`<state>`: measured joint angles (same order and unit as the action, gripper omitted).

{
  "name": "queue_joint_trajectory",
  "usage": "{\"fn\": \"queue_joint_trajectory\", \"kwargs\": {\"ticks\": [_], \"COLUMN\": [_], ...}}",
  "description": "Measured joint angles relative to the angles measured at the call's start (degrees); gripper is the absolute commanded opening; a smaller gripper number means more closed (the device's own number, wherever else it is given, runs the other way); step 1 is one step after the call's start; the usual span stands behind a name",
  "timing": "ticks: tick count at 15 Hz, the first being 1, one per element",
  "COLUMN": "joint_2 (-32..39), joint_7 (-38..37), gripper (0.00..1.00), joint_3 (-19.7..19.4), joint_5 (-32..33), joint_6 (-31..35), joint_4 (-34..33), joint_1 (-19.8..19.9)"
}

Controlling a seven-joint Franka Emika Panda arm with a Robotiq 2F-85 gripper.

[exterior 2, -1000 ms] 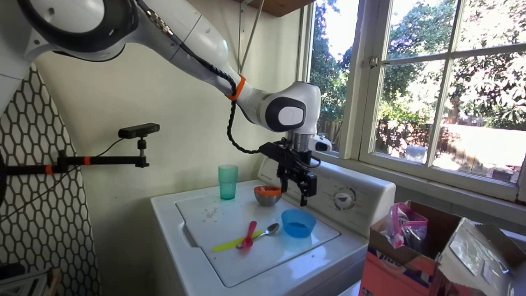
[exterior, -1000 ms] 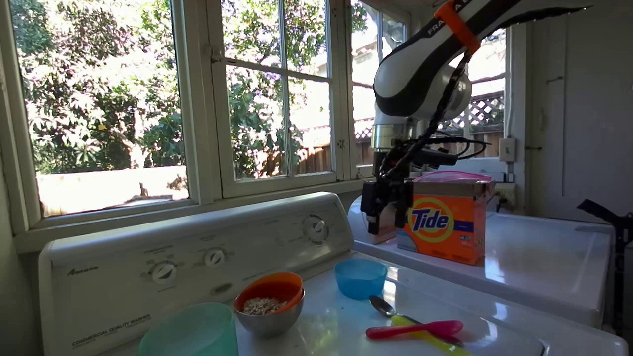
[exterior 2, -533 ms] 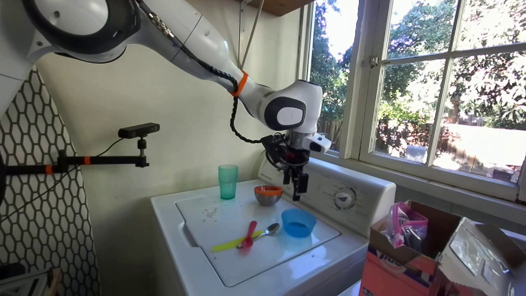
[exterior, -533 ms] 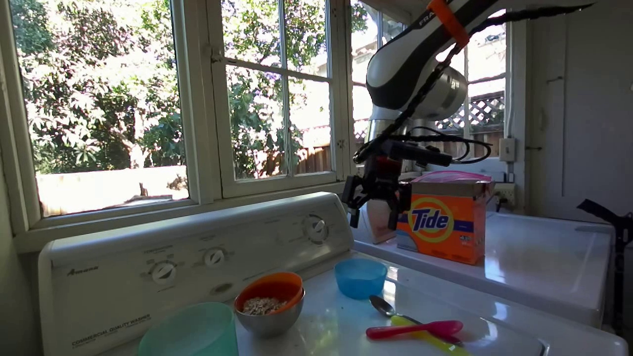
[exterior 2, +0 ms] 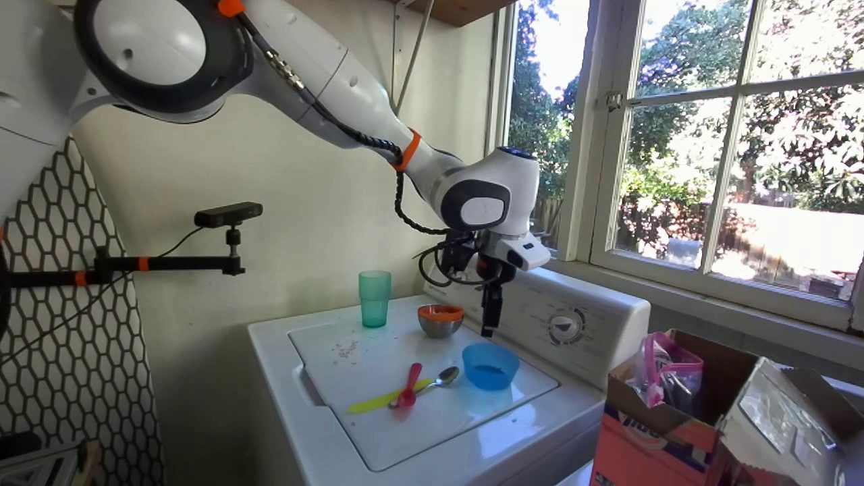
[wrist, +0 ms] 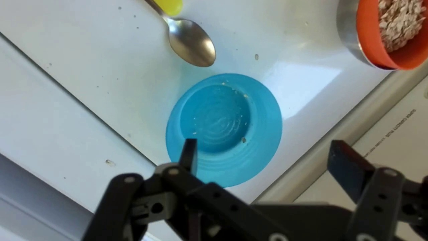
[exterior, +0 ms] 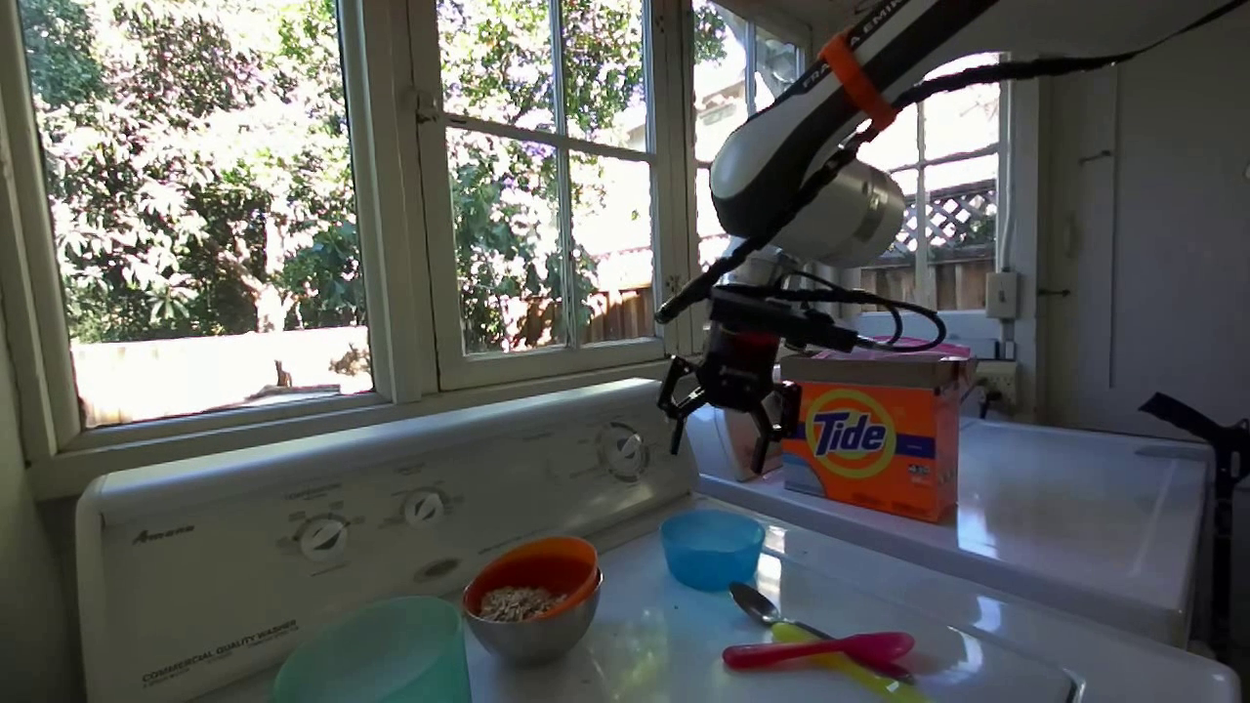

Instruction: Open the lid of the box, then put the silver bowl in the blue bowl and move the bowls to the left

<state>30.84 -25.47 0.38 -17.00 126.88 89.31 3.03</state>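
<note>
The gripper (exterior: 718, 459) points downward with its fingers spread well apart. In both exterior views the tips end above the blue bowl (wrist: 215, 115), clear of its rim; in the wrist view one finger overlaps the bowl's lower left edge. The blue bowl stands upright at the centre of the wrist view, mouth up, round, with crumbs inside.

The silver bowl (exterior 2: 440, 329) stands upright on the washer (exterior 2: 418, 439), apart from the blue bowl and in the upper right corner of the wrist view. An orange bowl (exterior: 539, 568) is nested in it at a slant, rim higher toward the upper right in an exterior view, and contains oat flakes (wrist: 399, 23).

The box (exterior: 869, 449) stands upright at right of centre in an exterior view, on a white appliance (exterior: 1064, 488); the longer edge of its printed face runs left to right, dropping slightly at the right. The lid (exterior 2: 776, 425) is open, folded outward, with its free edge toward the lower right corner of an exterior view. A pink-edged bag (exterior 2: 668, 371) shows in the box mouth.

The metal spoon (wrist: 192, 43) lies just beside the blue bowl, scoop toward the lower right of the wrist view, handle to the upper left.
</note>
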Motion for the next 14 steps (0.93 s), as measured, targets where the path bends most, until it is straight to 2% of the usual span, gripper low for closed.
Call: {"fn": "queue_joint_trajectory", "kwargs": {"ticks": [3, 7, 14], "joint_2": [0.2, 0.0, -0.1], "joint_7": [0.2, 2.8, 3.1], "gripper": [1.0, 1.0, 1.0], "joint_3": [-1.2, -1.4, -1.5], "joint_5": [-0.2, 0.0, 0.0], "joint_6": [-0.8, -6.6, -7.0], "joint_4": [0.9, 2.2, 2.5], "joint_1": [0.3, 0.4, 0.4]}}
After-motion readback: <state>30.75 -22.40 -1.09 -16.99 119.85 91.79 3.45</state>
